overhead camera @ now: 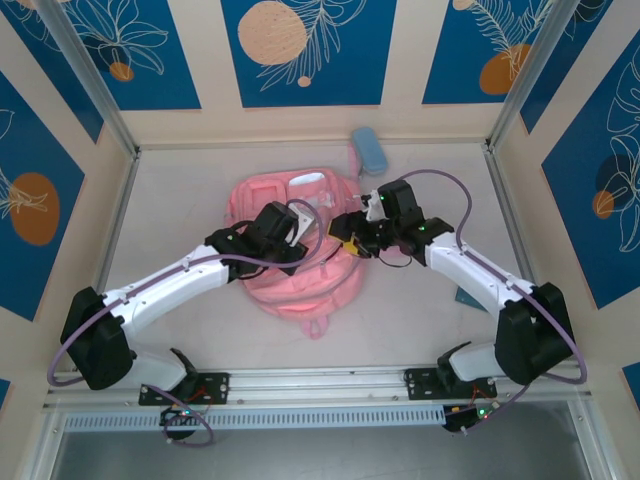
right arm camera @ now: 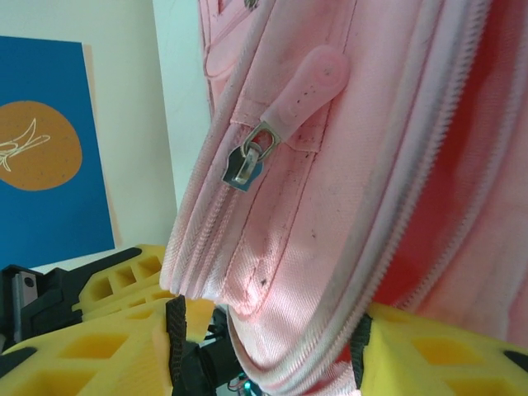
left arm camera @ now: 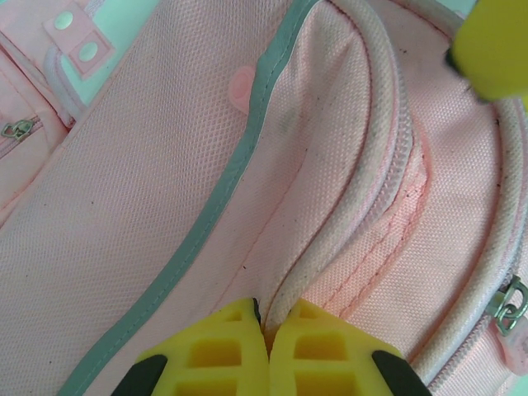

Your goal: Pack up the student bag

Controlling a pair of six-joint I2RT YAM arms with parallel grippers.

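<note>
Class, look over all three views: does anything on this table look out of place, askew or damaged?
Nothing is broken or spilled. The student bag lies rumpled, a seam ridge pinched between the left fingers, its fabric flecked with dark specks. The light-blue pencil case lies by the far wall, outside the bag.

Matt woven cloth student bag (left arm camera: 148, 214)

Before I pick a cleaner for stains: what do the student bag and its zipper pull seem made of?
Student bag: matte woven cloth, likely synthetic; grid weave shows. Zipper pull: smooth pink tab, probably rubber or silicone, on a shiny metal clasp.
</note>
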